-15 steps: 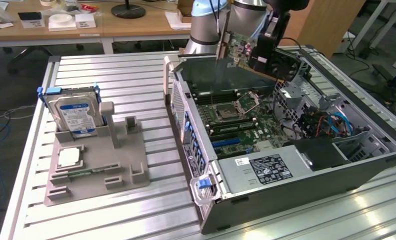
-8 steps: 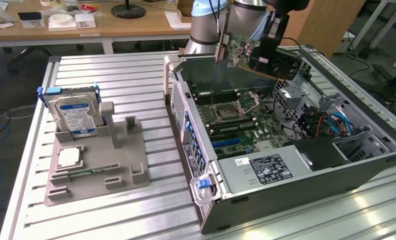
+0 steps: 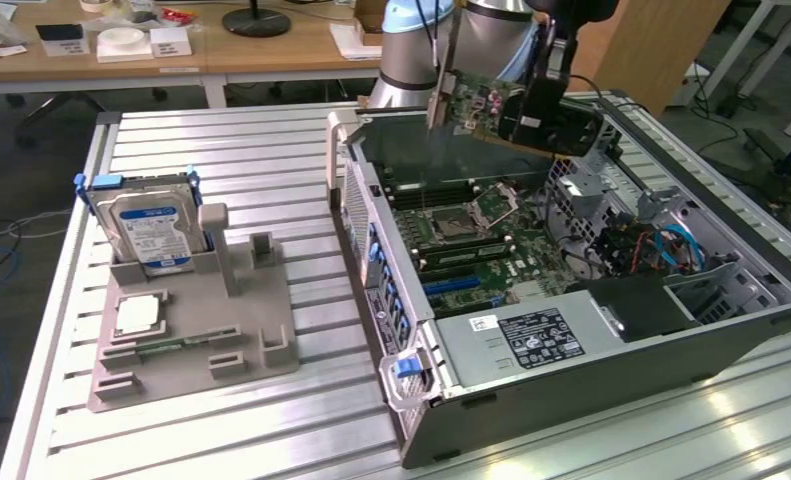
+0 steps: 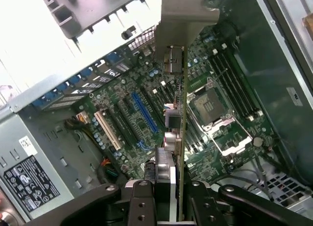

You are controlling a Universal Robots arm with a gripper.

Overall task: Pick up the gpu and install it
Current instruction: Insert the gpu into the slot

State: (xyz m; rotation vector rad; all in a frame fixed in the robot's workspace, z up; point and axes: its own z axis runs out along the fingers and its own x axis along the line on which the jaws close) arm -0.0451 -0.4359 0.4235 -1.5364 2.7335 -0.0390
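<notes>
Wrist view shows you the pincer [image 4: 168, 189] clamped on the gpu [image 4: 179, 123], edge-down so its connector faces the motherboard [image 4: 122, 106].

Robotics lab: slotted alu bench [image 3: 235, 150], open PC case [image 3: 609, 400], wooden desks [image 3: 302, 55] w/ clutter behind.

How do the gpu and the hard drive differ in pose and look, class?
The gpu hangs in the gripper above the open computer case; the hard drive stands in the grey holder. The gpu shows a green board; the hard drive is silver with a blue label. Both are on edge, not flat.
</notes>
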